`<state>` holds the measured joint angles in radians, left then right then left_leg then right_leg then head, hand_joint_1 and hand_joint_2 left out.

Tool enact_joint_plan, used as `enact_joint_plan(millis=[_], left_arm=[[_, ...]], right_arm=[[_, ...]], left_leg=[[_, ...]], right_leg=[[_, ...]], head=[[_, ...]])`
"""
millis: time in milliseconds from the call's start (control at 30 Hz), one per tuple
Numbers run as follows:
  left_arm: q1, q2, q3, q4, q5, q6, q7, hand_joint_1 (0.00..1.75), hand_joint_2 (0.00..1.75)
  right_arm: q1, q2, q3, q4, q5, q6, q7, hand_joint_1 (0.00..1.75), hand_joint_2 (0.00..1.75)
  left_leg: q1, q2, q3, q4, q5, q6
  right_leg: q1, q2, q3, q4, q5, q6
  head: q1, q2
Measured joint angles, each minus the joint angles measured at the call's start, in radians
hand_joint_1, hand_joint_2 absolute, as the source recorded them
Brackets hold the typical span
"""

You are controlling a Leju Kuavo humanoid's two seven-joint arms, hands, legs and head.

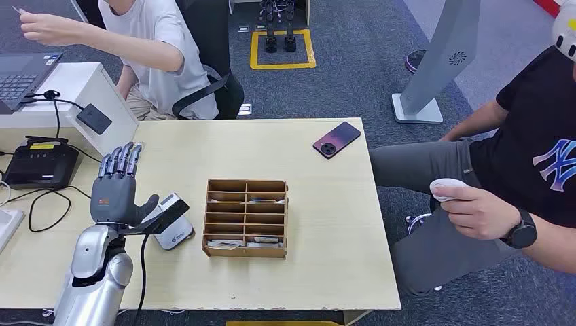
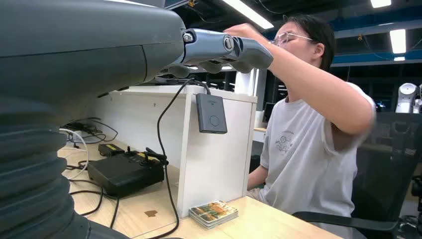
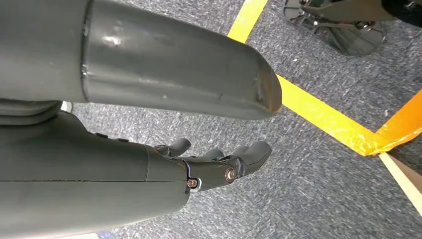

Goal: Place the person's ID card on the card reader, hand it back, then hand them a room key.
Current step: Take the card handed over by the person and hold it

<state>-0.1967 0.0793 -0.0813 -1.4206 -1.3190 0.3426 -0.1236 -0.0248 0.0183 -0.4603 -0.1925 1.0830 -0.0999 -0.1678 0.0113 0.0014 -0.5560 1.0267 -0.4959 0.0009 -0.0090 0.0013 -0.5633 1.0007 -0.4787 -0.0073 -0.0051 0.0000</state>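
Take the wooden organiser [image 1: 246,219] as your landmark: a brown box of thin board, split into two columns of shallow slots, standing on the pale, smooth wood-grain counter [image 1: 326,265]. Flat cards lie in several slots; what kind they are is too small to tell. Just to the organiser's left sits the card reader [image 1: 171,224], a rounded white block. Your left hand [image 1: 117,191] is above the counter left of the reader, its metal-grey fingers straight, spread and holding nothing. The seated person in the white shirt, beyond the organiser's far left, holds a small thin card [image 1: 15,9] up between their fingertips. A glossy purple phone [image 1: 337,139] lies beyond the organiser to its right. Your right hand [image 3: 214,162] hangs over grey carpet with yellow tape, its fingers extended and holding nothing.
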Motion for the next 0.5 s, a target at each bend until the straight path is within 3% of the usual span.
enact_joint_plan(millis=[500], left_arm=[[0.0, -0.019, 0.005, -0.003, -0.011, -0.004, -0.002, 0.0, 1.75]], right_arm=[[0.0, 0.0, -0.008, 0.0, 0.017, 0.002, 0.002, 0.0, 0.0]], left_leg=[[0.0, 0.0, 0.0, 0.0, 0.0, 0.0]], right_leg=[[0.0, 0.0, 0.0, 0.0, 0.0, 0.0]], head=[[0.0, 0.0]])
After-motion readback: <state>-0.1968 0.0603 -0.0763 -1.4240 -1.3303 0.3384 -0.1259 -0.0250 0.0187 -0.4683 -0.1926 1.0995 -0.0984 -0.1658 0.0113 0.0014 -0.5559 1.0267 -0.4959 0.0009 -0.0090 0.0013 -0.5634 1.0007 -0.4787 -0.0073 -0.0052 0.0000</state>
